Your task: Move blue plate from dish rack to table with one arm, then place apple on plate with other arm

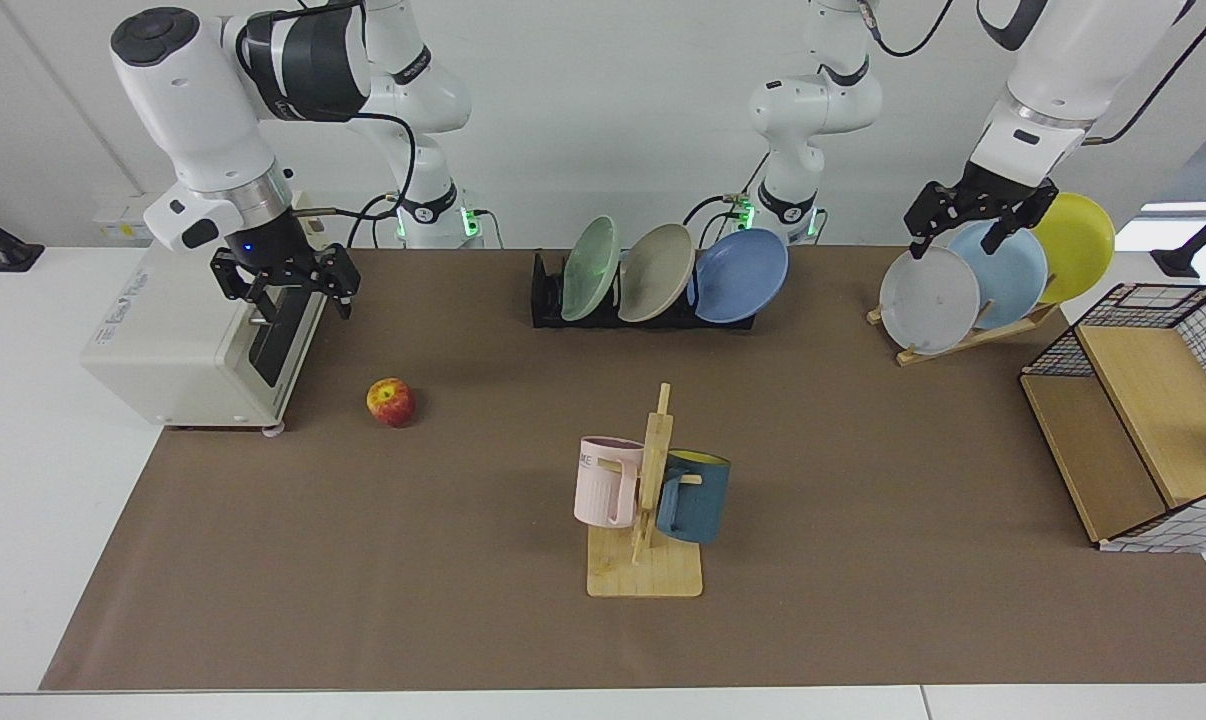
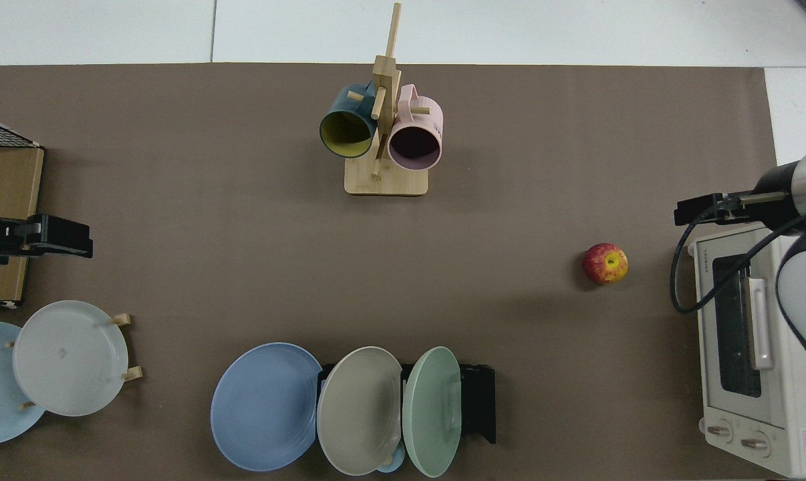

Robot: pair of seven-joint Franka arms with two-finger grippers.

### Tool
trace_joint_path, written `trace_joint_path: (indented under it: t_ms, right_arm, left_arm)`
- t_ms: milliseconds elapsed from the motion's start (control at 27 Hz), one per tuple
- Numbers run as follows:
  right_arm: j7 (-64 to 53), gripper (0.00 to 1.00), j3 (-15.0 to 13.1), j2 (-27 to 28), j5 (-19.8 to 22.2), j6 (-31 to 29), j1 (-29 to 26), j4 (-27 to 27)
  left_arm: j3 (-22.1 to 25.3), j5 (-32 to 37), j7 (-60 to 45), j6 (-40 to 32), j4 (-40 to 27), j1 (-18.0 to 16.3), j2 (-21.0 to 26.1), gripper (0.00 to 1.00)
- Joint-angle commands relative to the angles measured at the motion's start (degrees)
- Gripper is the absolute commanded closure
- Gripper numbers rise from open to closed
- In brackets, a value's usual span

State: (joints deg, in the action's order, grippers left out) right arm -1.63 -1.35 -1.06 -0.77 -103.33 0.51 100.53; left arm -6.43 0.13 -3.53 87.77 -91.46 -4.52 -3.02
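Both pairs of jaws stand open and hold nothing. The right gripper [image 1: 285, 286] hangs with its fingers spread in front of a white toaster oven [image 1: 198, 345], touching neither it nor anything else. The left gripper [image 1: 978, 215] hovers just as open in front of a light wooden plate stand [image 1: 973, 335], clear of the grey and pale blue plates leaning there.

Judging by how things lie, the task has not begun. The blue plate [image 1: 741, 275] leans in the end slot of the dish rack [image 1: 548, 290], next to a beige plate and a green one, on the side nearer the left arm. The apple [image 1: 391, 401] sits alone on the brown mat of the table [image 1: 863, 450], near the toaster oven and a short way in front of the right gripper. Everything is left to do: lifting the plate out and laying it flat on open mat, then picking up the apple and setting it on the plate. A wooden mug tree [image 1: 651, 490] with two mugs stands mid-table.
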Motion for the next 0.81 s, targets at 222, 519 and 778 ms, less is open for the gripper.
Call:
trace_joint_path:
  t_ms: [222,519,778]
  right_arm:
    - [0.66,0.0,0.21,-0.87,-0.28,-0.82,-0.16,0.81]
    - [0.75,0.0,0.21,-0.87,-0.28,-0.82,-0.16,0.81]
    - [0.75,0.0,0.21,-0.87,-0.28,-0.82,-0.16,0.81]
  left_arm:
    - [0.89,1.01,0.45,0.91,-2.76,1.44,-1.99,0.0]
    - [0.54,1.1,0.01,0.03,-3.81,1.44,-2.69,0.0]
    - [0.54,1.19,-0.25,0.47,-4.34,1.44,-2.96,0.0]
